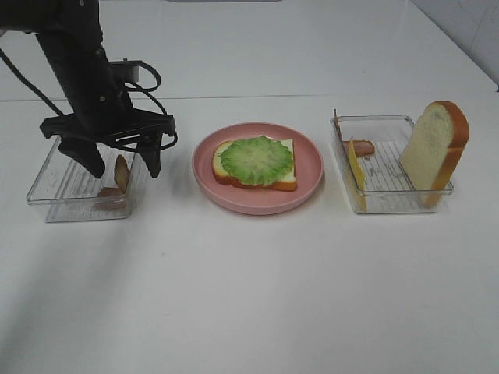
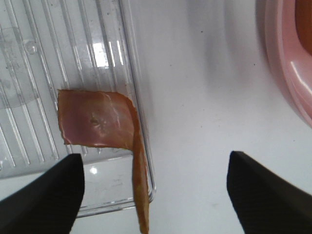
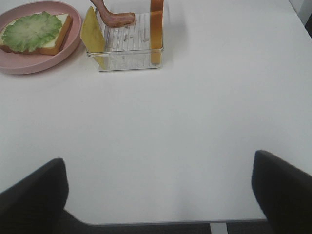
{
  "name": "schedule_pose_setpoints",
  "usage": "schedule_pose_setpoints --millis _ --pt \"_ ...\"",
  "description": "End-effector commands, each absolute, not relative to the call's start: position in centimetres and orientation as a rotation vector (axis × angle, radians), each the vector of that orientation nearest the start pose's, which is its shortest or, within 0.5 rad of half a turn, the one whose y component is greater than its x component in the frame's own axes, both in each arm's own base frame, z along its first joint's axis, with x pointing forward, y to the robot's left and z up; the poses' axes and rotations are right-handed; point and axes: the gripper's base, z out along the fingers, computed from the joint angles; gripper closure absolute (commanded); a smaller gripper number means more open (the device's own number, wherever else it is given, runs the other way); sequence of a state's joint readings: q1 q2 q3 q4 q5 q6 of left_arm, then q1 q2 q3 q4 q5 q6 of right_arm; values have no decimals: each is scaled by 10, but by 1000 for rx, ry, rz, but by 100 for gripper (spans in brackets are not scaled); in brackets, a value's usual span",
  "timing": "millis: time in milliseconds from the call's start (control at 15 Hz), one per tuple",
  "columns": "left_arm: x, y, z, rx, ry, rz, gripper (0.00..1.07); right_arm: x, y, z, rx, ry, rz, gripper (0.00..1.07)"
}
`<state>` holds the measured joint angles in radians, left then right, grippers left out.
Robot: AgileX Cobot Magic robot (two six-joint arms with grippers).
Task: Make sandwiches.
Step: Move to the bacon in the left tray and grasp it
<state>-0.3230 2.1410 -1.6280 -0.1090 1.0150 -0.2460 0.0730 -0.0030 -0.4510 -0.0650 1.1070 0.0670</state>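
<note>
A partial sandwich, one bread slice topped with green lettuce (image 1: 256,160), lies on the pink plate (image 1: 308,183). It also shows in the right wrist view (image 3: 31,31). My left gripper (image 1: 122,160) is open and hangs over the left clear tray (image 1: 47,183), its fingers either side of a brown bacon strip (image 1: 121,173) leaning on the tray's near wall. The left wrist view shows that bacon strip (image 2: 97,119) ahead of the open gripper (image 2: 153,195). My right gripper (image 3: 156,195) is open and empty over bare table, well short of the right tray (image 3: 129,61).
The right clear tray (image 1: 390,204) holds a yellow cheese slice (image 1: 356,167) on edge, a bacon piece (image 1: 362,146) and an upright bread slice (image 1: 433,148). A second bacon piece (image 1: 109,195) lies in the left tray. The pink plate's rim (image 2: 287,73) shows in the left wrist view.
</note>
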Motion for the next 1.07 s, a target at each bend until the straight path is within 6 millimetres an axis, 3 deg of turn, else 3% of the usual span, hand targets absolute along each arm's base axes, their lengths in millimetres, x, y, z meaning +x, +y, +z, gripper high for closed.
schedule_pose_setpoints --millis 67,133,533,600,867,1067 --pt "408 -146 163 21 3052 -201 45 -6 -5 260 -6 2096 2 9" --pt "408 -146 163 16 3052 -201 51 -6 -5 260 -6 2096 2 9" --pt "409 -146 155 -14 3069 -192 66 -6 -5 260 -6 2096 2 9" --pt "410 -146 154 -15 3059 -192 78 -6 -5 260 -6 2096 2 9" --pt "411 -143 154 -14 3043 -135 107 -6 -5 260 -6 2096 2 9" --pt "411 -143 154 -11 3048 -131 107 -6 -5 260 -6 2096 2 9"
